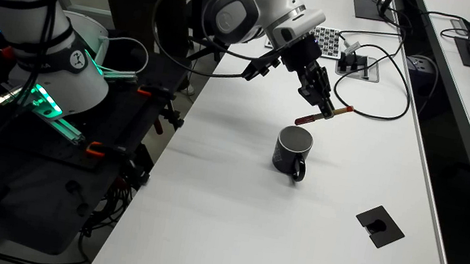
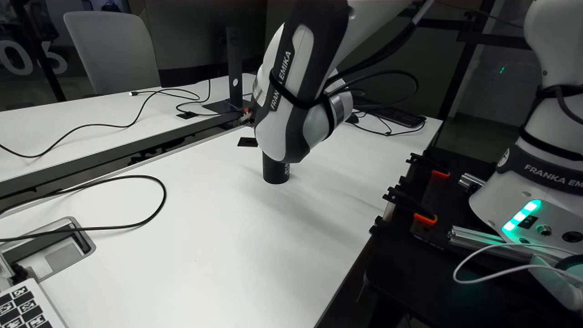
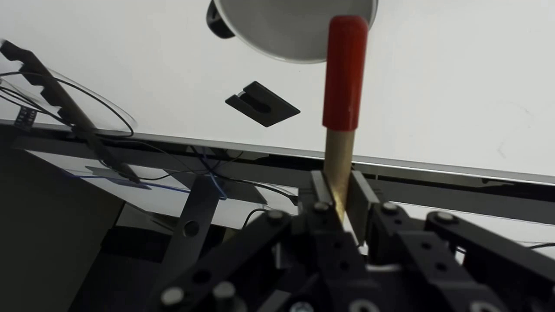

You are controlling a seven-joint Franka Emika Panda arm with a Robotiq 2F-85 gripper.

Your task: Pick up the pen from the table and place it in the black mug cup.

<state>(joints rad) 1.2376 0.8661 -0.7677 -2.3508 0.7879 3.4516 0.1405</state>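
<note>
Over the long white table (image 1: 222, 214), in an exterior view, the Robotiq gripper (image 1: 327, 112) holds the pen (image 1: 310, 118) pinched, tilted, a red end jutting out on either side. Near it and lower, the black mug (image 1: 286, 156) stands upright, its handle (image 1: 299, 169) towards the camera; a black cable grommet (image 1: 383, 229) lies well apart. Also in an exterior view, the Franka Emika arm (image 2: 294, 82) hides the mug's upper part, while a monitor (image 2: 205, 41) stands on the neighbouring table (image 2: 50, 116). Seen from the wrist, two pads (image 3: 321, 187) clasp the pen's tan shaft and its red tip overlaps the mug's rim; whether it is right over the opening I cannot tell. The grommet shows between mug and table edge.
</note>
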